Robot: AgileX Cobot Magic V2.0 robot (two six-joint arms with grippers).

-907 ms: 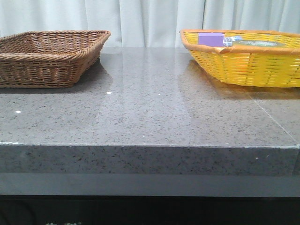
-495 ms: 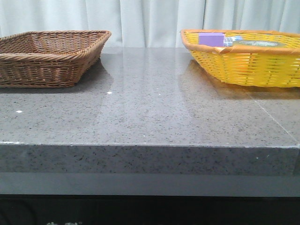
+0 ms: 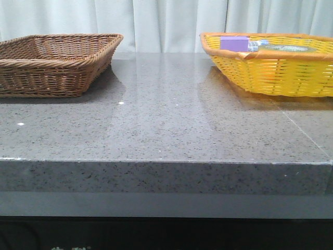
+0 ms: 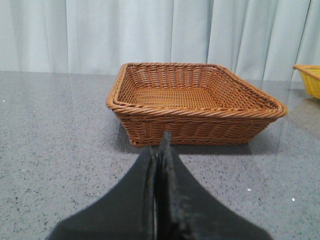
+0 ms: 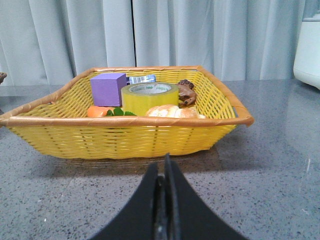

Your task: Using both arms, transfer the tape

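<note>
Two grippers, both pinched to a narrow slit with nothing between them: my left black angular gripper (image 4: 161,150) faces the brown woven wicker basket (image 4: 195,107) mid-frame, my right black angular gripper (image 5: 165,165) faces the yellow woven basket (image 5: 125,135). Wide translucent yellow tape roll (image 5: 150,97), white core up, sits centre of that basket, tight beside the purple cube box (image 5: 108,89), with a carrot (image 5: 100,111) and bread roll (image 5: 172,112) in front. Risk, I reckon: opening late and clipping the rim, or snagging the cube while reaching between neighbours.
</note>
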